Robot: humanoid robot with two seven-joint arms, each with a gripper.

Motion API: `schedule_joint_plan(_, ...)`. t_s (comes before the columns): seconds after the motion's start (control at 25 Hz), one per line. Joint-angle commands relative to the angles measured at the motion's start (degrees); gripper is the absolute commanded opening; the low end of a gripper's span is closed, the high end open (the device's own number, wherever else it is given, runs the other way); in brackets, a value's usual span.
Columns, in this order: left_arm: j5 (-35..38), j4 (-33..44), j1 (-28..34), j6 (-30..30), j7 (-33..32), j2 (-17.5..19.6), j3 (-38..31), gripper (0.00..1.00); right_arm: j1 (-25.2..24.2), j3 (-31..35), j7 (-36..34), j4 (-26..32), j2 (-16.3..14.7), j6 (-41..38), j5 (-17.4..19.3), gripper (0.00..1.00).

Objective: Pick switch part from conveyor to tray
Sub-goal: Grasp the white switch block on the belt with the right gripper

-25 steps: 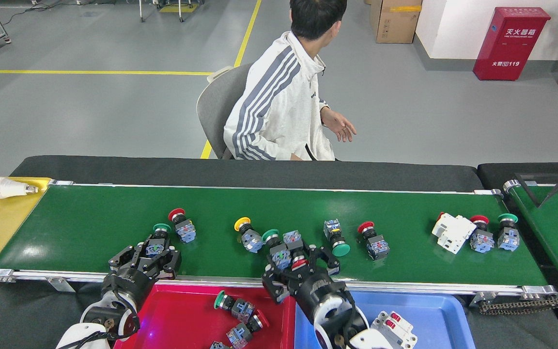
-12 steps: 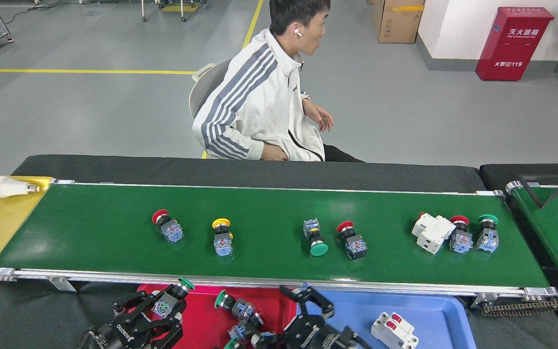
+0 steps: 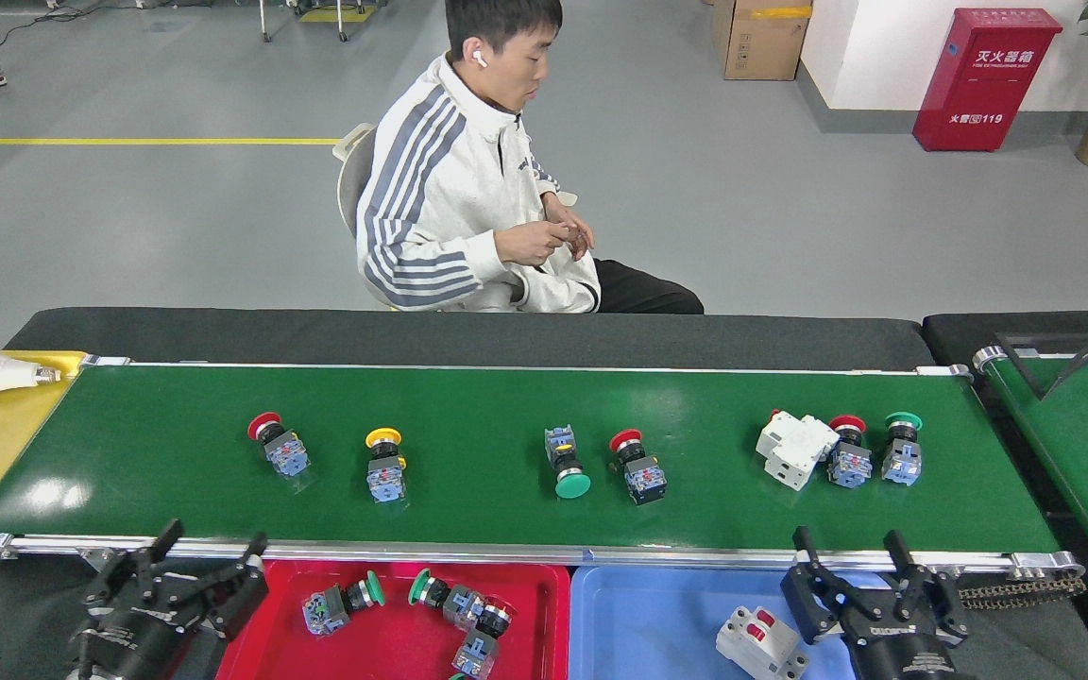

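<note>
Black left gripper (image 3: 209, 557) at lower left, fingers up, spread wide, empty, below the conveyor (image 3: 506, 515) rail | right gripper (image 3: 851, 557) at lower right, fingers up, parted, empty, over blue tray (image 3: 638, 614) | yellow-capped switch part (image 3: 384, 463) on belt, left of centre, cap toward top, long axis running top to bottom | red tray (image 3: 402, 637) at bottom holds switch parts

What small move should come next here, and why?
Probably the left claw should reach forward over the conveyor toward the red-capped push-button switch. Both claws are open and empty near the trays, the right claw over the blue tray. That switch lies leftmost on the belt, closest to the left claw, and the red tray already holds similar switches.
</note>
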State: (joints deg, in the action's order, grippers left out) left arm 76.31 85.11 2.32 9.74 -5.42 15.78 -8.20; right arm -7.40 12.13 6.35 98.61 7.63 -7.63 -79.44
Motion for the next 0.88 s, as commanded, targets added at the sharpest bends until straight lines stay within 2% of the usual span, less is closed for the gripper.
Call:
schedule_joint_plan(0.0,-0.11,-0.12,-1.18,-1.57,0.24,0.31,0.38,1.00,2.92,-0.97,1.82,-0.43,-0.16,2.01,-1.07,0.99)
schedule_joint_plan(0.12,0.07,-1.61,-2.41,-1.75,0.15,0.31,1.44,1.00,8.64,-5.45,5.60,-5.70,-0.16,4.47,-5.38,0.99)
schedule_joint_plan(0.2,0.07,-4.24,-5.40,-1.57,-0.02,0.22,1.87,1.00,12.41,-8.87,5.86,-9.92,-0.24,8.59,-6.78,0.99)
schedule_joint_plan(0.32,-0.02,-8.55,-10.23,-1.66,-0.11,0.83,4.51,1.00,16.98,-14.24,5.86,-15.46,-0.68,13.08,-6.78,0.99)
schedule_joint_plan(0.52,0.07,-17.78,-18.23,-1.75,-0.11,0.92,7.50,1.00,20.15,-19.51,5.95,-20.64,-1.65,15.01,-6.61,0.99)
schedule_joint_plan(0.68,0.25,-23.06,-21.57,-2.10,-0.11,0.83,7.68,1.00,21.12,-20.21,5.95,-22.58,-1.12,15.01,-6.61,0.99)
schedule_joint_plan(0.84,0.25,-31.05,-26.23,-5.53,-0.02,0.75,7.68,1.00,25.51,-21.44,5.86,-28.03,-0.24,15.10,-6.26,0.99)
